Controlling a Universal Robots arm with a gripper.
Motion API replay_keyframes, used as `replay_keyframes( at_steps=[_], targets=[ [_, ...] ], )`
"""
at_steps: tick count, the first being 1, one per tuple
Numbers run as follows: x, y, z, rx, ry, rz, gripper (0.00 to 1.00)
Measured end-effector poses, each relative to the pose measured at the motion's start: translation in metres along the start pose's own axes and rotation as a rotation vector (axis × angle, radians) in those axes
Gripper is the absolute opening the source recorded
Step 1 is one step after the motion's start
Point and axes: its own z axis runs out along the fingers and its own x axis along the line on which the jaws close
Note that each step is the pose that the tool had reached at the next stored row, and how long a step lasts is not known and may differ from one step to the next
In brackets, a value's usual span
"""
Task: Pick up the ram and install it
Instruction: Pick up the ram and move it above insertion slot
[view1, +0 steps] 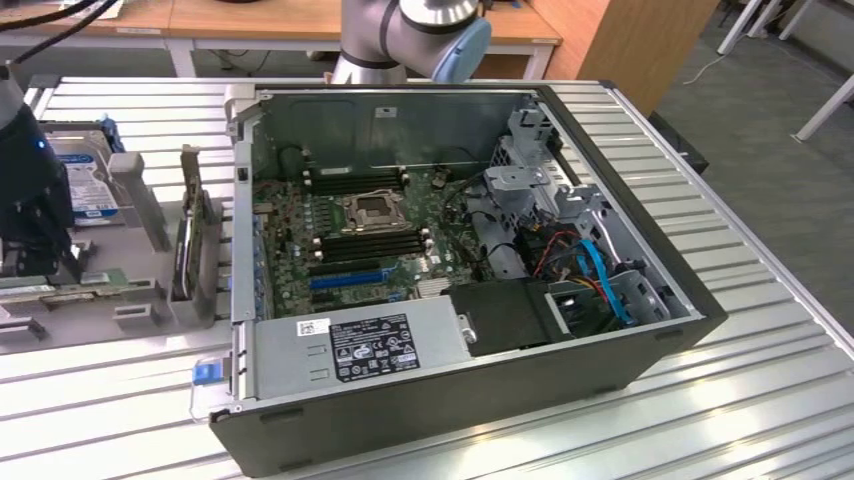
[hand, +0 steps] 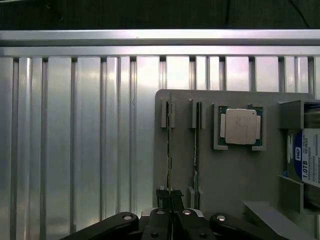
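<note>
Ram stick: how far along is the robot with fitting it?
Early days. Done: the case lies open, and the jaws are down at the tray. In hand: the jaws are shut on one ram, which is lifted out of its tray holder. Left: the ram is not on the board inside the case.

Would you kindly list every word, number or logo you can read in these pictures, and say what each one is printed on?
"WD": on the label of the hard drive.
"1.0TB": on that same label, next to the logo.
Power supply label: print too small to read.
White sticker beside it: too small to read.
Processor on the tray: markings too faint to read.
</note>
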Motion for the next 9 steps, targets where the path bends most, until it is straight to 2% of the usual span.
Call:
replay_keyframes(
  at_steps=[9],
  targets=[
    [0.000,0.0008,-0.0270,0.0000,0.0000,0.000,0.12]
  ],
)
